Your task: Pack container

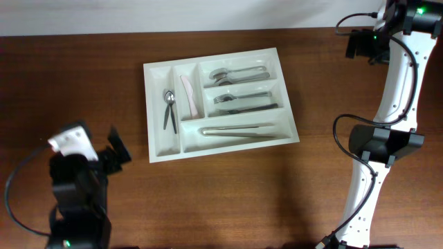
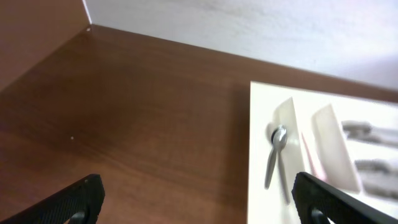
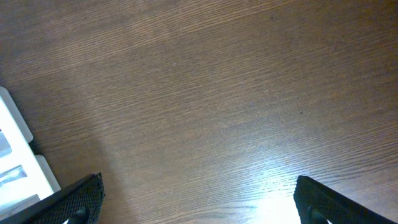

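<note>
The container (image 1: 166, 145) is a large white cutlery tray lying mid-table. Two spoons lie in its left narrow slot and a pale pink knife (image 1: 189, 95) in the slot beside it. Spoons (image 1: 239, 75), forks (image 1: 242, 104) and long knives (image 1: 239, 130) fill the three crosswise slots. My left gripper (image 1: 118, 149) is open and empty, left of and nearer than the tray; its wrist view shows the tray (image 2: 261, 124) and spoons (image 2: 275, 152) between wide fingers (image 2: 81, 199). My right gripper (image 1: 360, 43) is open over bare wood at the far right; the tray's edge (image 3: 15, 134) shows at the left of its view.
The dark wooden table (image 1: 83, 83) meets a white wall (image 1: 208, 14) along its far edge. The right arm's white links and black joint (image 1: 384, 142) stand upright at the right side. Black cables (image 1: 342, 131) loop beside that arm.
</note>
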